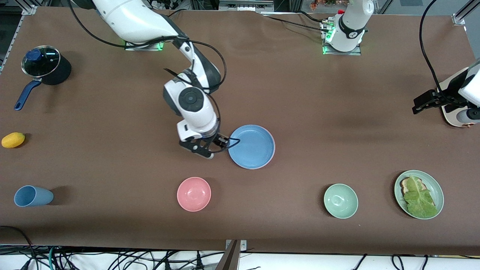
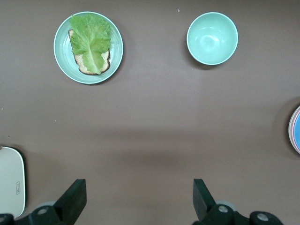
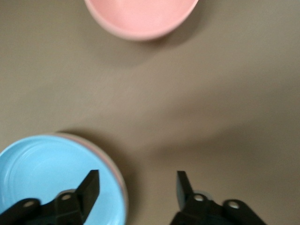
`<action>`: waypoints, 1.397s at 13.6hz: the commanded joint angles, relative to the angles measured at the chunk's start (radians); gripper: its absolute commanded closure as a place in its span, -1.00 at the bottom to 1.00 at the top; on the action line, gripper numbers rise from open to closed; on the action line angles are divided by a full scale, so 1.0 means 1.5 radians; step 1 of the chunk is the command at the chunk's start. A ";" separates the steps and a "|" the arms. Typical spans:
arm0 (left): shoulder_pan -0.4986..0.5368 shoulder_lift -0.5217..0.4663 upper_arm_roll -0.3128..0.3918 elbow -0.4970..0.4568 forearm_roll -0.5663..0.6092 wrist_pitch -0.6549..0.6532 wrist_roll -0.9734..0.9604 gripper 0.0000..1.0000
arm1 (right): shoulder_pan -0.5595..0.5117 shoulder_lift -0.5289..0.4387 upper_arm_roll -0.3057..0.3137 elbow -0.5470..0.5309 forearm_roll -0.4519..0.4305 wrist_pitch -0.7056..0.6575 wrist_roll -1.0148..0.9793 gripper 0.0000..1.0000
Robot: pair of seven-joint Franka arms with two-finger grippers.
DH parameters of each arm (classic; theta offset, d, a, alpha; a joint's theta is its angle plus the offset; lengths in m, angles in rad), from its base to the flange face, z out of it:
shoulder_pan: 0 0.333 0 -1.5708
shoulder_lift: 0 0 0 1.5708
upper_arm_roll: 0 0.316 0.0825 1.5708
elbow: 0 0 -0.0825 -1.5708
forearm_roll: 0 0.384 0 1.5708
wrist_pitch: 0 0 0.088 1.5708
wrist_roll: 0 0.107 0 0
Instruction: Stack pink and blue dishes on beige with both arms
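The sky-blue plate [image 1: 251, 146] lies in the middle of the table. It rests on the pink plate, of which only a thin rim [image 3: 120, 174] shows around it. The beige plate is hidden. My right gripper [image 1: 215, 147] hangs open over the stack's edge toward the right arm's end. In the right wrist view one finger [image 3: 89, 187] is over the blue plate [image 3: 47, 178] and the other is over bare table, with nothing held. My left gripper [image 1: 417, 105] waits open over the table at the left arm's end, and in its wrist view [image 2: 139, 187] nothing lies between the fingers.
Nearer the front camera stand a pink bowl [image 1: 194, 194], a pale green bowl [image 1: 340, 200] and a green plate [image 1: 435, 185] with bread and lettuce. A blue cup [image 1: 33, 196], a yellow fruit [image 1: 13, 140] and a lidded pot [image 1: 45, 69] sit at the right arm's end. A cream board [image 2: 10, 180] lies under the left arm.
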State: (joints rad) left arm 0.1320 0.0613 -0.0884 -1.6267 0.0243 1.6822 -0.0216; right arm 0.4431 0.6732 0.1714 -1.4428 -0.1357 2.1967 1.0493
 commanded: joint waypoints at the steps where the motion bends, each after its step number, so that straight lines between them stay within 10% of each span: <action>1: 0.003 -0.005 0.003 -0.008 -0.014 -0.004 0.014 -1.00 | -0.065 -0.062 0.002 0.000 0.000 -0.092 -0.125 -0.99; 8: 0.003 -0.005 0.003 -0.007 -0.015 -0.005 0.015 -1.00 | -0.248 -0.187 -0.012 0.000 0.083 -0.279 -0.497 -1.00; 19: 0.002 -0.005 0.000 -0.007 -0.015 -0.005 0.015 -1.00 | -0.187 -0.352 -0.174 -0.055 0.087 -0.443 -0.659 -1.00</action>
State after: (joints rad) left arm 0.1315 0.0623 -0.0885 -1.6306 0.0243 1.6813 -0.0216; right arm 0.1427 0.1641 -0.0735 -1.4989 -0.0166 1.5432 0.0844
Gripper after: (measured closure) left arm 0.000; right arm 0.000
